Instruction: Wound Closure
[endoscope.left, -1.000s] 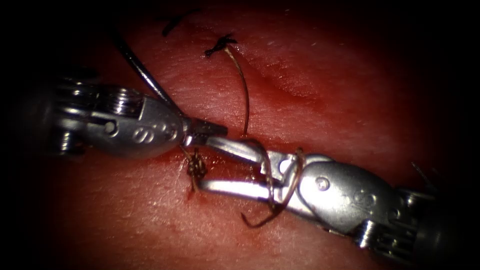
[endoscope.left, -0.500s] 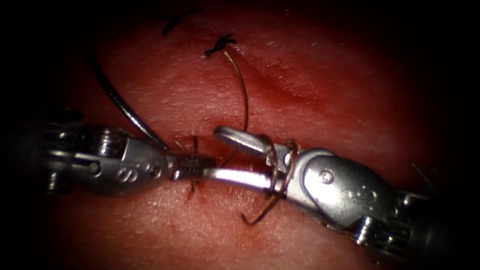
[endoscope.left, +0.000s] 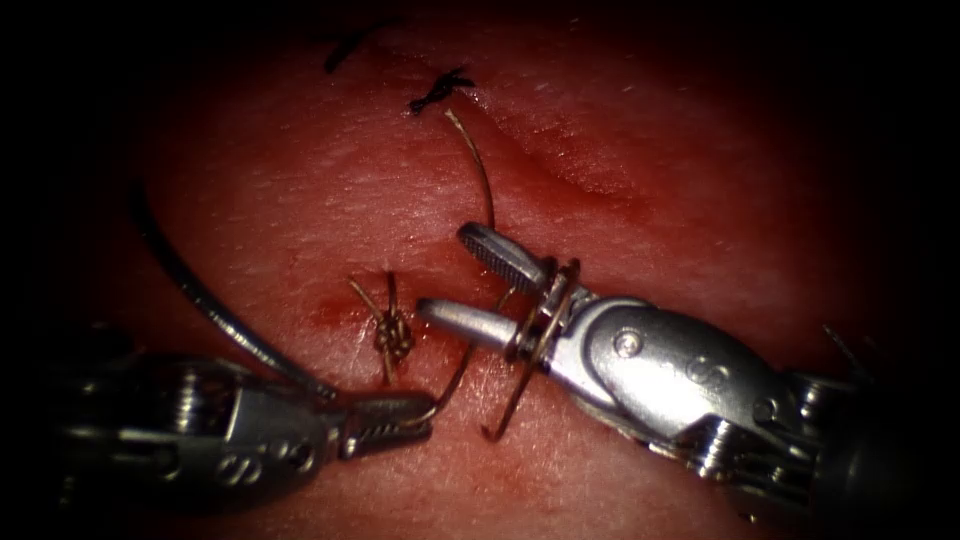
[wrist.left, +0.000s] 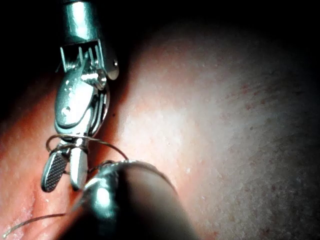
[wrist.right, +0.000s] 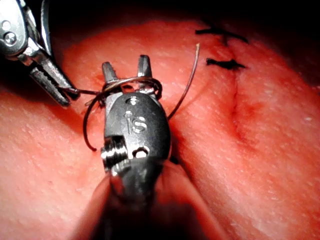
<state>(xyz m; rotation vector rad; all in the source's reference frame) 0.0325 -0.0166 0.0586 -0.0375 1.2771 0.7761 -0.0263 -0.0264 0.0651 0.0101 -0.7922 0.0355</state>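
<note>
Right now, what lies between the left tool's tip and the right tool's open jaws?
In the endoscope view, a taut strand of thread runs from the left tool, shut on it, up to the loops around the right tool; the knot sits beside it.

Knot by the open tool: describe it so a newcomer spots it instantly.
Start at the right tool, whose jaws stand open with thread looped around them. Just left of its lower tip, a small brown knot sits on the tissue. Unlike the dark stitches farther up, it is bulkier, with short tails.
</note>
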